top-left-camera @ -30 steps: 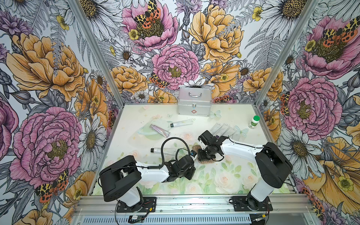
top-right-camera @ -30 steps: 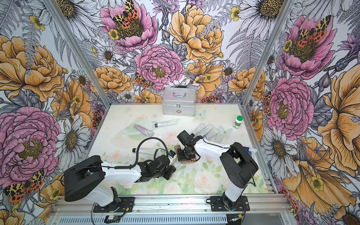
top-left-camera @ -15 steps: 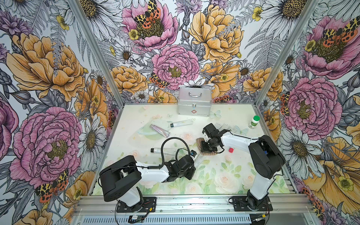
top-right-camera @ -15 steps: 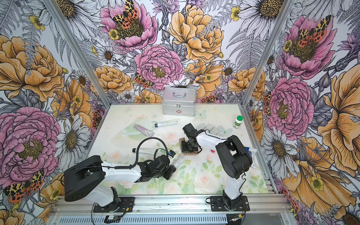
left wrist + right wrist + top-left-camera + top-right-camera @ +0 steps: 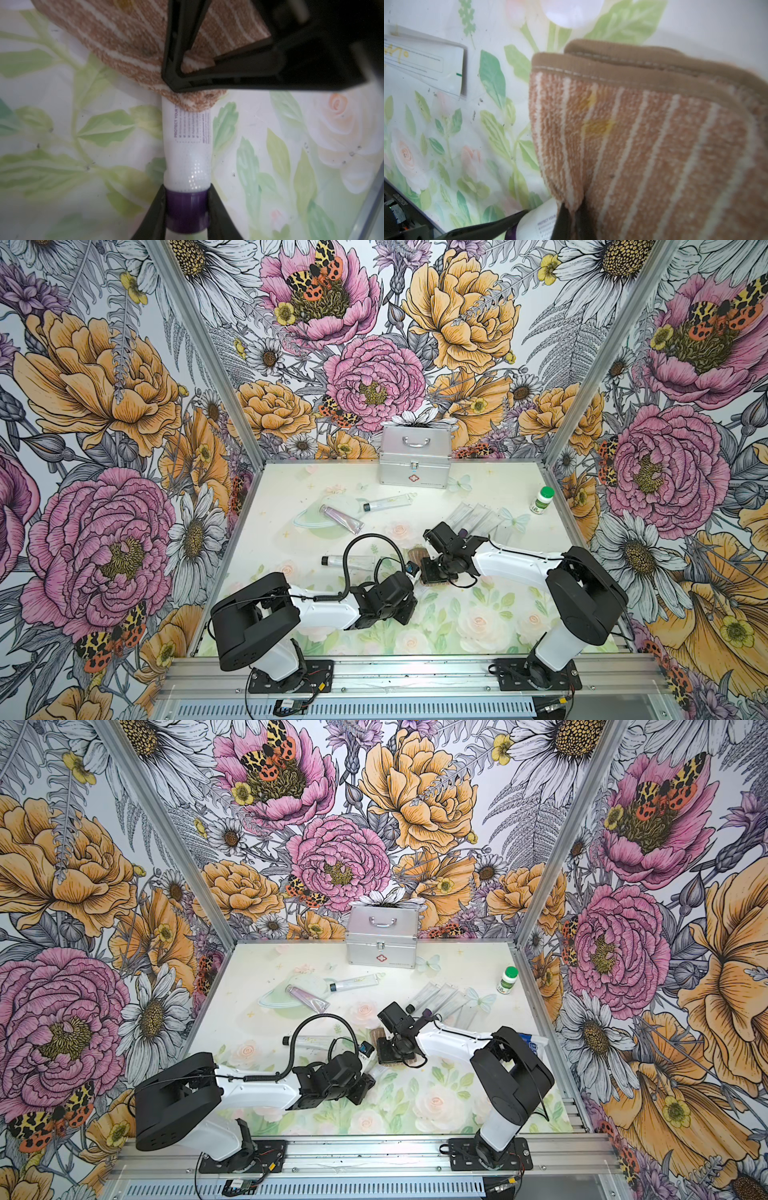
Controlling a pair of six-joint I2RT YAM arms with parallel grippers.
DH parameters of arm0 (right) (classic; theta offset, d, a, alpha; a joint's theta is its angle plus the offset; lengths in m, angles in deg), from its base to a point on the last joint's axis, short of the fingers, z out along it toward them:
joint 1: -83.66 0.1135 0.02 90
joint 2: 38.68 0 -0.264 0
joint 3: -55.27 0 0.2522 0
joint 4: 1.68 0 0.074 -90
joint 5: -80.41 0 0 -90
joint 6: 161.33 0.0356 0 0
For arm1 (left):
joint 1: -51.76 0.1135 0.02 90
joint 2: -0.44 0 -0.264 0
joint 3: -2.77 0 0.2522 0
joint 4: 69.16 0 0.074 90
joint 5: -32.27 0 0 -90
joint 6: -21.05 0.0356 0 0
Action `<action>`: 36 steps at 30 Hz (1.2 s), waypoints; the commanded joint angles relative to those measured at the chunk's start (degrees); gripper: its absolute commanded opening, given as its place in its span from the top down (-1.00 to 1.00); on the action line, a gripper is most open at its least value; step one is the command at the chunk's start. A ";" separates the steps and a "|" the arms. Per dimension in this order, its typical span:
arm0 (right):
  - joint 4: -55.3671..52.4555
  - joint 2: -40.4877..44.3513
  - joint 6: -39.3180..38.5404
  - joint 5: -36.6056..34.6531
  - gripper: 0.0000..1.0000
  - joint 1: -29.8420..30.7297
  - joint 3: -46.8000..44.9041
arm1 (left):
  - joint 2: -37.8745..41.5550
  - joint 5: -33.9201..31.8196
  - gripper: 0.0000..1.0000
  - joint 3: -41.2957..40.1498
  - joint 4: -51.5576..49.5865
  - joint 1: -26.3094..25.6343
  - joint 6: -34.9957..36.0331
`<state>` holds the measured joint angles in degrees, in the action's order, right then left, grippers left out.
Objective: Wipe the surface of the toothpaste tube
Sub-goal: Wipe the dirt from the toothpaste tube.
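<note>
Nearest the rail, the left tool (image 5: 187, 207) is clamping together on the purple screw cap (image 5: 186, 216) of the white plastic toothpaste tube (image 5: 188, 149). The tube is being held just above the floral-print tabletop (image 5: 478, 626), near the middle. Just beyond, the right tool (image 5: 574, 209) is pinching shut on a folded orange-brown terry towel with white stripes (image 5: 654, 145). The towel is resting over the tube's far end, touching it.

A clear tube with a black cap (image 5: 347, 561) is lying beside the left arm's cable loop. Farther off, a fan of clear flat tubes (image 5: 478, 518), a lilac tube (image 5: 340, 517) and a pale tube with a dark cap (image 5: 386, 502) are lying apart from one another. A white bottle with a green lid (image 5: 542, 501) is standing upright at the right edge, lid on. A silver metal first-aid case with a red cross (image 5: 414, 466) is standing latched against the back wall, so its contents are not showing.

Half a second ago the towel and right tool were sitting farther up the tabletop. Now they are sitting nearer again, about where they were a full second ago. The left arm is keeping the same pose. A small red thing that was showing beside the right arm is now covered by it.

In both top views the left wrist and the towel are hiding most of the toothpaste tube. Its print is blurring out beyond "PROTECT YOUR". In a top view a blue-and-white packet (image 5: 532, 1042) is poking out behind the right elbow, mostly cut off.
</note>
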<state>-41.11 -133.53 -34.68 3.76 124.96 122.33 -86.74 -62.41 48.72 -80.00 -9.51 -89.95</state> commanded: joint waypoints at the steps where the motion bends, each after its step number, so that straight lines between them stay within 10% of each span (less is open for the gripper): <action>1: -4.81 -1.57 0.34 1.12 1.00 0.05 -2.79 | 0.26 -0.76 0.49 -1.07 -1.87 0.72 -0.01; 12: -9.56 -7.61 -7.55 -8.37 1.00 -10.77 1.71 | 1.13 -0.85 0.49 -1.60 -1.86 0.72 -0.36; 28: -6.29 0.22 0.69 3.00 1.00 1.35 -1.67 | 0.65 -0.90 0.49 -1.33 -1.86 0.71 -0.29; 36: -7.51 -2.06 -1.67 -2.47 1.00 -0.32 -3.24 | 0.50 -0.84 0.49 -1.16 -1.86 0.85 -0.10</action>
<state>-41.94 -132.11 -35.25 3.49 125.57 121.26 -86.50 -62.26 48.65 -80.30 -9.51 -89.95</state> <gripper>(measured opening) 0.067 0.289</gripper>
